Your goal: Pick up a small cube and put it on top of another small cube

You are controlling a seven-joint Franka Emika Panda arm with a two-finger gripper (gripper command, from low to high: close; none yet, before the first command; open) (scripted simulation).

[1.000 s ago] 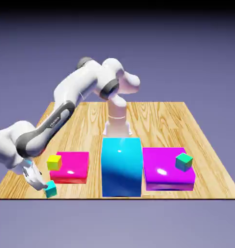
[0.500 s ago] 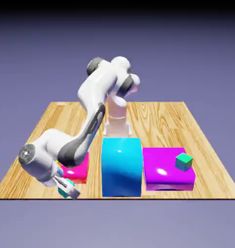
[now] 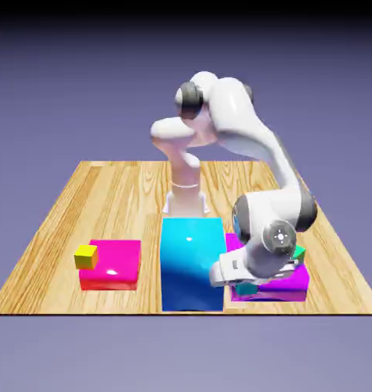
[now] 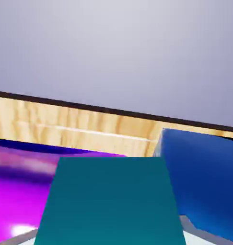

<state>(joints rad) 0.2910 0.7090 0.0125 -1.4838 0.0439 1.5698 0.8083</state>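
no readable text anywhere; gripper (image 3: 246,286) clamped on small cyan-teal cube (image 4: 109,201), low over magenta block (image 3: 292,280) near table's front edge (image 3: 105,310); green-topped cube (image 3: 298,252) just behind wrist, mostly hidden; blue block (image 3: 190,260) close alongside

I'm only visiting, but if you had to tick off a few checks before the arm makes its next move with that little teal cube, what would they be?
1. Small teal cube held in the tool: ok; it fills the space between the fingers in the hand view.
2. Cube carried over to the magenta block: ok; the tool hangs at that block's near edge.
3. Green-topped cube visible as the target: not ok; the arm hides nearly all of it in the exterior view.
4. Teal cube lined up above the target: cannot tell.
5. Tall blue block clear of the arm: cannot tell; they overlap in the exterior view.
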